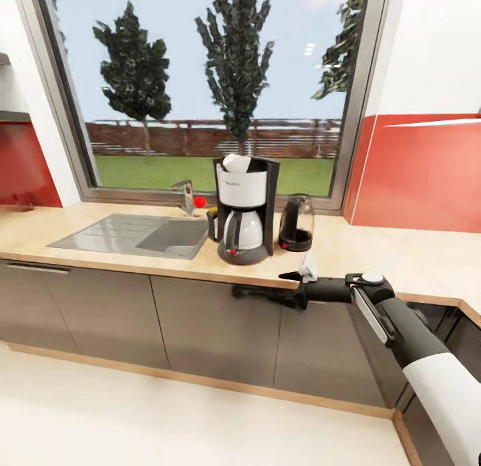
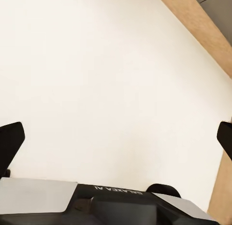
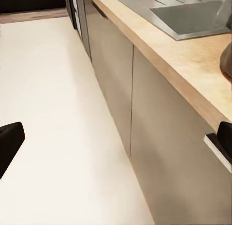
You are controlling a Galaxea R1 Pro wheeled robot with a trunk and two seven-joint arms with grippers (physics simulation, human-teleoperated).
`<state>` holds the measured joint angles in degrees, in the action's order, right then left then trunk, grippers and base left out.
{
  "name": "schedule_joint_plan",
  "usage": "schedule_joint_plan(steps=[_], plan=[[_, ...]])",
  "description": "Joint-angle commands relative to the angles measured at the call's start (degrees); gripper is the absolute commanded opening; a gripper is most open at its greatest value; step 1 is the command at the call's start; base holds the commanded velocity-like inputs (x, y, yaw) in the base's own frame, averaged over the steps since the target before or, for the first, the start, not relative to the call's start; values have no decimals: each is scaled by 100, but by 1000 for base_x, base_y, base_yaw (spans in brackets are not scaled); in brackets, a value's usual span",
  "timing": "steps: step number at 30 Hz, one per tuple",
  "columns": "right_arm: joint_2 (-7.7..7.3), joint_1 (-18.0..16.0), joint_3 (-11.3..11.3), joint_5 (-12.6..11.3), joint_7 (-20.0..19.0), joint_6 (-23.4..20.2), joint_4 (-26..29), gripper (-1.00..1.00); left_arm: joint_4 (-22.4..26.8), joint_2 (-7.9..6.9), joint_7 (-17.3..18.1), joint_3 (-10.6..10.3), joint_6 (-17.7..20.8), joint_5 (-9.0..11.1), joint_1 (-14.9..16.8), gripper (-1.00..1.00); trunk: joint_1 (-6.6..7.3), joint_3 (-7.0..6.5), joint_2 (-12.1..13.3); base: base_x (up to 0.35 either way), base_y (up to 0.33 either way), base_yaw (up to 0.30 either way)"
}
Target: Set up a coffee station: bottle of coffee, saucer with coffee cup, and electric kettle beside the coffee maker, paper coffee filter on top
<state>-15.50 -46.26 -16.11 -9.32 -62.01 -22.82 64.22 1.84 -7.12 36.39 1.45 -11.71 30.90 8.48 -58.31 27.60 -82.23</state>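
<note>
The coffee maker (image 1: pixel 244 212) stands on the kitchen countertop (image 1: pixel 381 249) to the right of the sink, with a white paper coffee filter (image 1: pixel 235 162) in its top. The electric kettle (image 1: pixel 296 223) stands close on its right. A small dark bottle of coffee (image 1: pixel 212 222) with a yellowish top is tucked against its left side. My right gripper (image 1: pixel 257 283) hangs open at the counter's front edge, below the coffee maker and kettle, holding nothing (image 3: pixel 116 140). A small white thing (image 1: pixel 307 265) shows just above its wrist; I cannot tell what it is. My left gripper (image 2: pixel 116 138) is open over pale floor.
A grey inset sink (image 1: pixel 133 235) with a tap (image 1: pixel 184 195) and a red knob lies left of the coffee maker. Dark grey cabinet fronts (image 3: pixel 159 152) run under the counter. A large window is behind, with red wall panels (image 1: pixel 421 172) on both sides. Pale floor (image 1: pixel 167 419) lies in front.
</note>
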Motion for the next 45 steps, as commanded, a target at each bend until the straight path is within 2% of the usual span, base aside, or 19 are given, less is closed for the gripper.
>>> schedule_joint_plan(steps=[1,6,11,12,14,16,19,21,22,24,28,29,30,34,36,37,40,42,45], plan=[[-6,-6,-14,-52,6,-51,-1,100,-8,0,17,13,-25,-14,4,100,3,6,-4,-249,208,0],[-6,4,-14,-49,6,-45,-25,100,-8,0,17,13,-25,-14,4,100,3,6,-4,-118,97,0],[3,180,-25,-48,19,-33,-40,100,-8,0,17,13,-25,-14,4,100,3,6,-4,-22,18,0],[104,309,-157,-24,36,-3,-412,100,-6,3,17,13,-26,-14,4,100,3,6,-4,-7,6,0],[192,425,-298,0,54,132,-879,100,-3,6,17,13,-27,-14,4,100,3,6,-4,-5,4,0],[225,469,-351,10,62,293,-1195,100,-1,7,17,13,-28,-14,4,100,3,6,-4,-3,2,0],[265,522,-418,21,76,748,-2116,100,0,8,17,19,-26,-12,4,100,3,6,-4,-1,1,0],[272,531,-431,23,79,923,-2481,100,0,8,17,20,-26,-11,4,100,3,6,-4,0,0,0],[281,539,-442,25,86,1171,-3006,100,3,8,22,48,-25,-10,4,100,3,6,-4,0,0,0],[282,542,-447,26,91,1338,-3364,100,6,10,29,98,-27,-10,4,100,3,6,-4,0,0,0],[284,552,-446,27,93,1932,-4451,100,54,15,53,403,-23,-10,4,100,3,6,-4,0,0,0],[278,558,-445,29,98,2254,-5146,100,138,18,60,602,-15,-13,4,100,3,6,-4,0,0,0],[274,559,-445,29,100,2307,-5314,100,151,22,62,635,-13,-13,4,100,3,6,-4,0,0,0],[216,673,-444,22,117,2675,-6218,100,189,37,67,745,-10,-12,4,100,3,6,-4,0,0,0],[144,788,-444,19,121,2836,-6396,100,194,43,68,770,-9,-13,4,100,3,6,-4,0,0,0],[-10,1091,-439,7,179,3015,-6548,100,194,51,70,795,-8,-14,4,100,3,6,-4,0,0,0],[-169,1550,-426,-6,517,3148,-6658,100,176,66,70,819,-9,-19,4,100,3,6,-4,0,0,0],[-237,1808,-423,-11,802,3181,-6684,100,167,112,70,825,-9,-21,4,100,3,6,-4,0,0,0],[-280,2051,-425,-12,1026,3206,-6698,100,166,160,72,828,-8,-25,4,100,3,6,-4,0,0,0]])
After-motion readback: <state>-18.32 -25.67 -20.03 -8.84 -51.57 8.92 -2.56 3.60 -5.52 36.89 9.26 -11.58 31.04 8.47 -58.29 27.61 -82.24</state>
